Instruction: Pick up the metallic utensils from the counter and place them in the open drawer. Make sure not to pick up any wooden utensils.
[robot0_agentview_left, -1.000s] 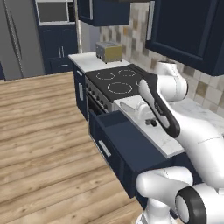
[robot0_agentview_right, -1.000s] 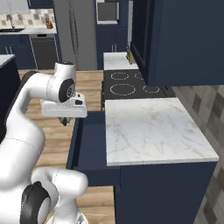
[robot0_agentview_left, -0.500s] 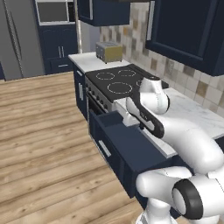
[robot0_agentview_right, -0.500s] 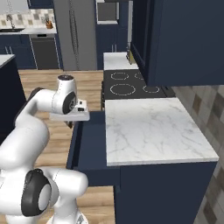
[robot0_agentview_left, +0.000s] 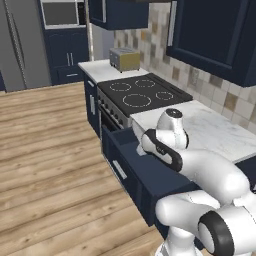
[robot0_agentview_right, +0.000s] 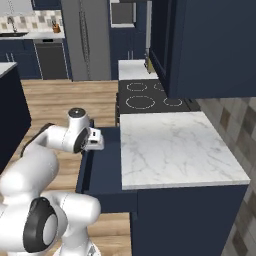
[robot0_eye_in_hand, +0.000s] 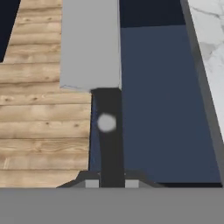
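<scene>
my claw (robot0_eye_in_hand: 108, 183) is squeezed tight on the knife (robot0_eye_in_hand: 106, 127) by its black handle, over the open drawer (robot0_eye_in_hand: 162, 100). its blade points to 12 o'clock. next, i think, lower and let go.

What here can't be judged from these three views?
- Knife tip: cut off by the top edge of the hand view.
- Drawer floor on the counter side: partly hidden by the arm in the left base view.
- Gripper fingers: mostly cut off by the bottom edge of the hand view.
</scene>
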